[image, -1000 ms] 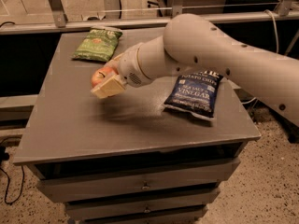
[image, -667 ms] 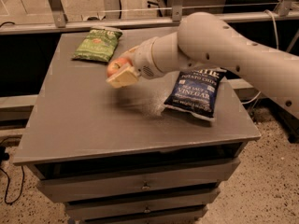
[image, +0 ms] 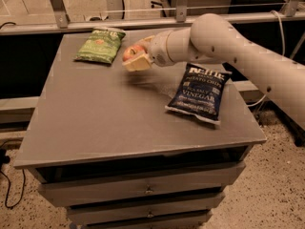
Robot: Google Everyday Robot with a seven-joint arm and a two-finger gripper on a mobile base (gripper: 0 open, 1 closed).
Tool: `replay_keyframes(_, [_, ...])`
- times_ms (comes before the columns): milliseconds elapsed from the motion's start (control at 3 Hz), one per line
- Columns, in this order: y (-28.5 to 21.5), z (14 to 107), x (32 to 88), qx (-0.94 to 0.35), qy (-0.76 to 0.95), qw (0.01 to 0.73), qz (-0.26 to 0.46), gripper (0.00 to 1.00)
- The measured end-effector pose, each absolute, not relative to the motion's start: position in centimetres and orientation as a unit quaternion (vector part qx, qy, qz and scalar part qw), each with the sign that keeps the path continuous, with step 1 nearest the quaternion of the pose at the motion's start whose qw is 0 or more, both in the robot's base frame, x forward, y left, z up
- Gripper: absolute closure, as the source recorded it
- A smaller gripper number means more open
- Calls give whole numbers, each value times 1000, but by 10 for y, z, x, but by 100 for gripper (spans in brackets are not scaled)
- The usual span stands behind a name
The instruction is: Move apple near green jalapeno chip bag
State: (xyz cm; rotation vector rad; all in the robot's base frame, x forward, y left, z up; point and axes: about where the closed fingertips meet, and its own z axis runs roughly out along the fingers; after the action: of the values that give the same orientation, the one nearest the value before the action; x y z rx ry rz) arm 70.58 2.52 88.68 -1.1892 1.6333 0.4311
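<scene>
The apple [image: 132, 51] is red-orange and sits between the pale fingers of my gripper [image: 136, 57], held a little above the grey cabinet top [image: 105, 109]. My gripper is shut on it, at the far middle of the top. The green jalapeno chip bag [image: 100, 45] lies flat at the far left, just left of the apple and a short way apart from it. My white arm [image: 224, 42] reaches in from the right.
A dark blue vinegar chip bag [image: 200, 94] lies on the right side of the top, under my arm. A metal rail [image: 95, 24] runs behind the cabinet. Drawers [image: 143, 187] face the front below the top.
My gripper has carried the apple up and to the right, away from the middle left of the top towards the far edge, next to the green bag. The bags have not moved.
</scene>
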Motion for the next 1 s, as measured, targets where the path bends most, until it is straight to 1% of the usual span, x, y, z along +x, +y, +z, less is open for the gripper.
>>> replay_keyframes(333, [30,880,753,-496,668,520,192,100])
replay_keyframes(667, [48,886,794,-511,653,522,203,100])
replay_keyframes(1000, [60,888,817,-515,649,518,213,100])
